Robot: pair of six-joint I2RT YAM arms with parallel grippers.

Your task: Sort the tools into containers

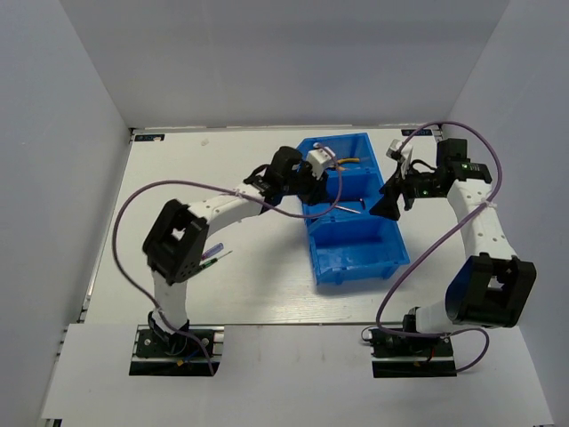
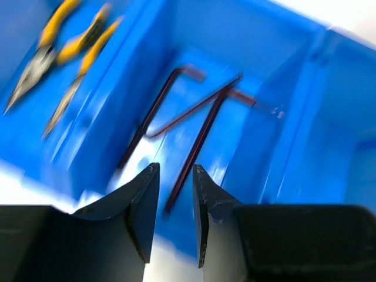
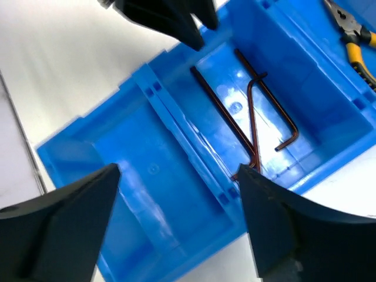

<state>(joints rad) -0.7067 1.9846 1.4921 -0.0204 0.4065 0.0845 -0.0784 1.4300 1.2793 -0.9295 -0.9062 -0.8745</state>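
The blue three-compartment bin [image 1: 356, 267] stands on the white table [image 1: 249, 294]. Above it, the right gripper [image 3: 179, 173] is spread wide and holds nothing. The left gripper [image 2: 175, 200] is parted only a little and is also empty. Pliers [image 2: 64, 47] lie in the far compartment and hex keys [image 2: 154, 111] lie in the middle one.

No word, label, brand or number readable anywhere. Only two small round moulded marks on the floor of the blue bin [image 3: 158, 97], both too faint to make out. First mark [image 3: 235, 107] well ahead of the right fingers [image 3: 276, 229] and between them, second mark [image 3: 154, 169] closer in, just ahead of the finger on the left of that view.
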